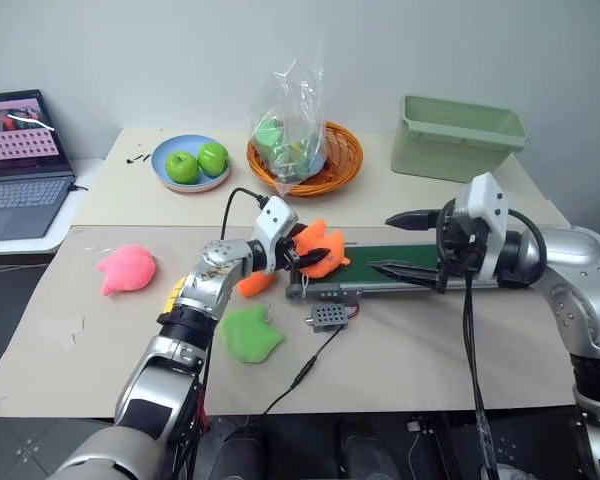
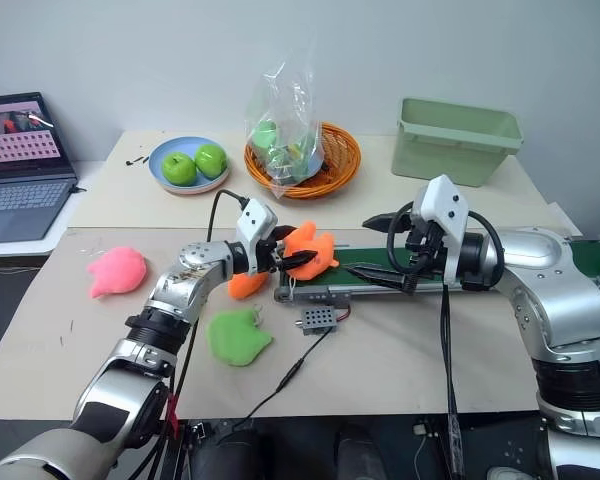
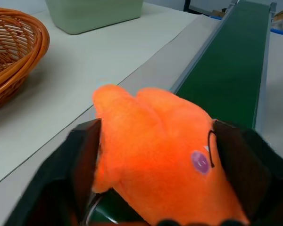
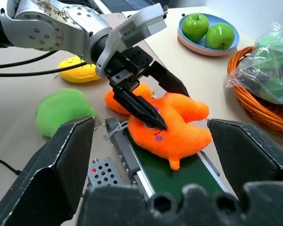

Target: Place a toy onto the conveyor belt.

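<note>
The bright orange lobed toy (image 1: 320,250) lies on the near end of the dark green conveyor belt (image 1: 375,254), also seen as toy (image 4: 174,129) on belt (image 4: 165,172). My left gripper (image 1: 302,252) is open around it. One finger (image 4: 141,108) lies across the toy's front and the other (image 4: 172,84) is spread off toward its back lobe. In the left wrist view the toy (image 3: 155,160) sits between the two fingers. My right gripper (image 1: 405,242) hovers open over the belt, just right of the toy, holding nothing.
A smooth orange plush (image 1: 253,283), a green plush (image 1: 250,333), a yellow plush (image 1: 173,296) and a pink plush (image 1: 127,270) lie left of the belt. A small grey box (image 1: 328,316) with a cable sits in front. Behind are an apple plate (image 1: 192,163), a basket (image 1: 305,158), a green bin (image 1: 458,135) and a laptop (image 1: 20,165).
</note>
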Robot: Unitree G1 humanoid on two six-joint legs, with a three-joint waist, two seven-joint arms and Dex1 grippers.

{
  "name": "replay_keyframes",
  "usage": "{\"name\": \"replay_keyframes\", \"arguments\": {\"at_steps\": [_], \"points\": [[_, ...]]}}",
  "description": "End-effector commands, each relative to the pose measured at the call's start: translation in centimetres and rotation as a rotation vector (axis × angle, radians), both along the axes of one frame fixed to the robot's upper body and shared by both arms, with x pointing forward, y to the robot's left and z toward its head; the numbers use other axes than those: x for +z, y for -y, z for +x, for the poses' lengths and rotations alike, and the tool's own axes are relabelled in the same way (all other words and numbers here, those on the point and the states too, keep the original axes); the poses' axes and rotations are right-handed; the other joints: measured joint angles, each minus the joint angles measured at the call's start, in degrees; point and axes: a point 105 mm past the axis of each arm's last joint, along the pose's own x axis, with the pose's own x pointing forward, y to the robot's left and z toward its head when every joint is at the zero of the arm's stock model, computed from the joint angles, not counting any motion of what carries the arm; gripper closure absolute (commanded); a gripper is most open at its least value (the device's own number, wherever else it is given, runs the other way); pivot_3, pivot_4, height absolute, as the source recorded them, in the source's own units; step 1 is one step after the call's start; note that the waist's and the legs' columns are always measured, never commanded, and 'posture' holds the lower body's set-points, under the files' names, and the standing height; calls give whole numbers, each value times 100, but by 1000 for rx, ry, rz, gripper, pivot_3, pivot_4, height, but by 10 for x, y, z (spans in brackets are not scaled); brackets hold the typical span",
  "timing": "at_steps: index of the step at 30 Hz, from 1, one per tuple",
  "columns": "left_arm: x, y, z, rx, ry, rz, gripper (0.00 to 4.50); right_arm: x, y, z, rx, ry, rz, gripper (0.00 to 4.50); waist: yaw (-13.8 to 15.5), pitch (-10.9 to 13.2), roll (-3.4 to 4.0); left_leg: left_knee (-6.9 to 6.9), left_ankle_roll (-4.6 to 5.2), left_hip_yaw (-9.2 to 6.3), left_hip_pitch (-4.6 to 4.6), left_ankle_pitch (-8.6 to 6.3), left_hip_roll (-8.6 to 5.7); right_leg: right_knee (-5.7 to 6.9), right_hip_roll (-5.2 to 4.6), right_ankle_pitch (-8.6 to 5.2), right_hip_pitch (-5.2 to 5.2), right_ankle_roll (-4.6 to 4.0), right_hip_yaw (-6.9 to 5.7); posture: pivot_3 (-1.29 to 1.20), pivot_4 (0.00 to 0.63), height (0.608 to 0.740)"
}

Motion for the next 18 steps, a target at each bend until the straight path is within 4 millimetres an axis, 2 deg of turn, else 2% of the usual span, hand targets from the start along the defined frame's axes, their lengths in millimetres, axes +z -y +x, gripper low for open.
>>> {"name": "replay_keyframes", "arguments": {"at_steps": [1, 7, 11, 14, 18], "points": [[18, -1, 1, 4, 32, -58, 93, 11, 2, -4, 1, 45, 2, 0, -6, 0, 0, 0, 0, 0, 0, 0, 0, 0, 0, 0, 0, 0, 0, 0, 150, 740], [29, -4, 1, 23, 42, -85, 93, 10, 1, -2, 5, 43, 3, 0, -7, 0, 0, 0, 0, 0, 0, 0, 0, 0, 0, 0, 0, 0, 0, 0, 150, 740], [45, -8, -5, 18, 68, -120, 93, 10, 1, -1, 12, 42, 3, 0, -9, 0, 0, 0, 0, -2, 0, 0, 0, 1, 0, 0, 0, 0, 0, 0, 150, 740], [61, -15, -26, -75, 83, -145, 93, 11, 2, 1, 11, 45, -3, 0, -35, 0, 1, 0, 0, -2, 0, 0, 1, 4, 1, 0, -1, 0, 1, 0, 150, 740], [68, -34, -43, -100, 94, -120, 93, 11, 5, 6, 8, 50, -15, 0, -40, 0, 1, 0, 0, -1, 4, 0, 3, 5, 2, 0, -2, 0, 3, 0, 150, 740]]}}
